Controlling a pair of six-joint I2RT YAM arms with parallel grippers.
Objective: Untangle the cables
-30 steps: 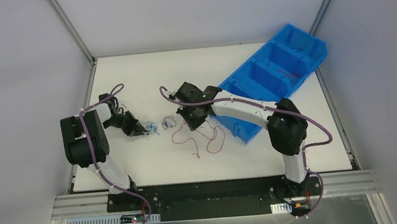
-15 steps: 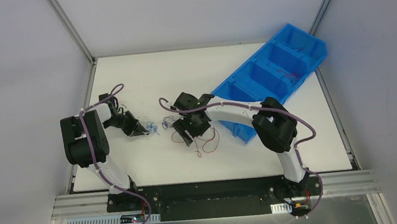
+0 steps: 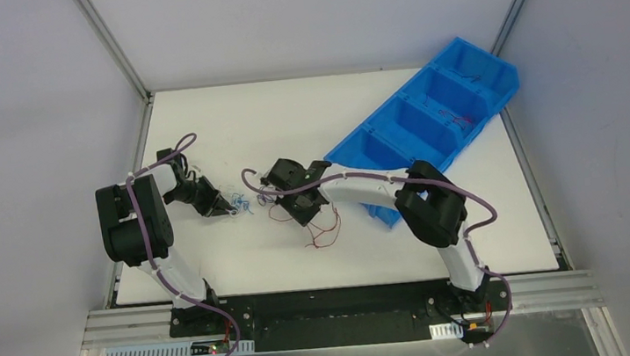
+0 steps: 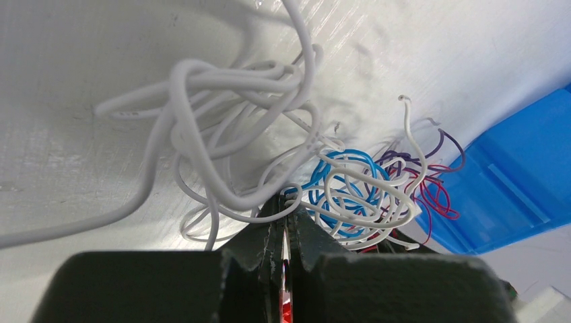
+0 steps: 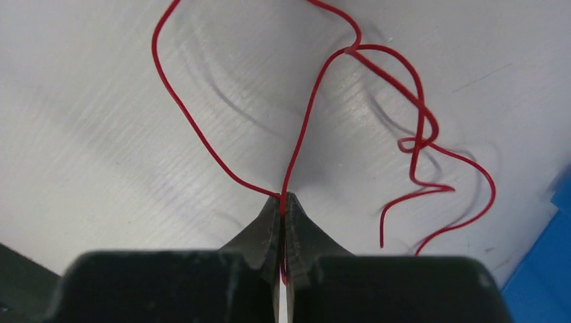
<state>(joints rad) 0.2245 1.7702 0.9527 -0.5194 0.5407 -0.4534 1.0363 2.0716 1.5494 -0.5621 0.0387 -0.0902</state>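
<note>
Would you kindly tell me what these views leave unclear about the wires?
Left wrist: which strand of the tangle the left pincer pinches; its fingertips hide it.
Right wrist: where the red wire in the right pincer runs past the top edge.
Top external: the tangle's crossings, too small.

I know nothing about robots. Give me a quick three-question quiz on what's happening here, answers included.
1. True or false: the right gripper is shut on a red wire.
2. The tangle in front of the left gripper is mostly: A white and blue; B green; C yellow.
3. Fill in: the long bin with compartments is coloured ____.
Key: 1 true; 2 A; 3 blue.
</note>
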